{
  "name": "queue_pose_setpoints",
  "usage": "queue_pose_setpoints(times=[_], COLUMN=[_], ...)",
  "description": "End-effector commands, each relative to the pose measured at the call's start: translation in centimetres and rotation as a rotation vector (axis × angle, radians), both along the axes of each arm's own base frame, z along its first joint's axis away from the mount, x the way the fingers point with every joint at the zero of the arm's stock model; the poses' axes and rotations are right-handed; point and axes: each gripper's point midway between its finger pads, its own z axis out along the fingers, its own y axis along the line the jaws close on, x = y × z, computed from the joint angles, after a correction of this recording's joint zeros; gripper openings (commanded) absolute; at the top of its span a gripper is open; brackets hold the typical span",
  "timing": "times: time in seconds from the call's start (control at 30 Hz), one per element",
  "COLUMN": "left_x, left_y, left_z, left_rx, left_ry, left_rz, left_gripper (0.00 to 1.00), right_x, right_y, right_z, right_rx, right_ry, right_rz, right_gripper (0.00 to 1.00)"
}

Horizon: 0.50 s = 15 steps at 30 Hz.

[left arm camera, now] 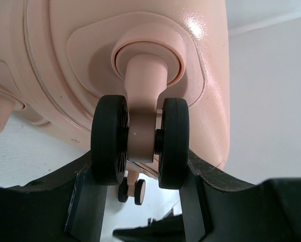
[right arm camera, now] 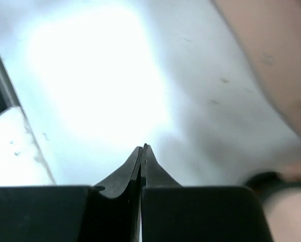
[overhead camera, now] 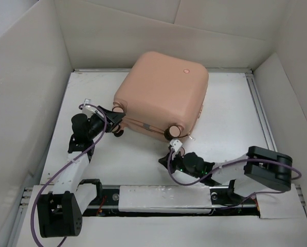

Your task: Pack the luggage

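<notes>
The luggage point(overhead camera: 161, 92) is a pale peach-pink hard-shell suitcase, closed, lying on the white table toward the back. Its shell fills the left wrist view point(left arm camera: 64, 50). My left gripper point(overhead camera: 111, 123) is at its near-left corner, and in the left wrist view the gripper point(left arm camera: 140, 176) is shut on a black twin caster wheel point(left arm camera: 140, 141), one finger against each outer face. My right gripper point(overhead camera: 162, 161) lies low on the table just in front of the near-right caster point(overhead camera: 174, 131). It is shut and empty point(right arm camera: 142, 147). The shell point(right arm camera: 271, 55) and a blurred wheel point(right arm camera: 263, 181) show at its right.
White walls point(overhead camera: 35, 82) box in the table on the left, back and right. A metal rail point(overhead camera: 261, 108) runs along the table's right side. The arms' base bar point(overhead camera: 163, 198) spans the near edge. Another caster point(left arm camera: 131, 190) shows beyond the held one.
</notes>
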Motion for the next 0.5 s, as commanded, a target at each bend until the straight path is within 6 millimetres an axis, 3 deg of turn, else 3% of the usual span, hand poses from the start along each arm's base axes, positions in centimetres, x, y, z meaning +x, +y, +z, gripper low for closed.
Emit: queue_pose_setpoints(times=[0.0,0.13,0.17,0.2,0.23,0.37,0.4,0.43,0.47], left_x=[-0.8,-0.8,-0.8,-0.8,-0.8,-0.8,-0.7,-0.7,-0.7], left_y=[-1.4,-1.4,-1.4,-1.4,-1.4,-1.4,-1.4,-1.4,-1.4], left_z=[5.9,6.0,6.0,6.0,6.0,6.0,6.4,6.4,6.4], left_rx=[-0.018,-0.01,-0.01,-0.01,-0.01,-0.01,-0.01,-0.003,-0.003], left_ry=[-0.254,-0.255,-0.255,-0.255,-0.255,-0.255,-0.264,-0.269,-0.269], left_rz=[-0.088,-0.088,-0.088,-0.088,-0.088,-0.088,-0.088,-0.089,-0.089], left_gripper=[0.0,0.0,0.0,0.0,0.0,0.0,0.0,0.0,0.0], right_x=[-0.2,1.3,1.2,1.4,1.5,2.2,2.2,2.4,2.9], right_y=[3.4,0.9,-0.8,-1.8,-2.8,-8.3,-9.6,-10.7,-11.8], right_z=[3.3,5.0,3.6,5.5,5.6,6.6,5.8,7.2,7.3], right_rx=[0.131,0.217,0.169,0.239,0.244,0.278,0.236,0.293,0.298], right_ry=[-0.067,-0.077,-0.059,-0.039,-0.022,-0.01,-0.003,-0.011,-0.008], right_rz=[-0.045,-0.229,-0.264,-0.307,-0.344,-0.524,-0.559,-0.588,-0.63], right_gripper=[0.0,0.0,0.0,0.0,0.0,0.27,0.39,0.45,0.49])
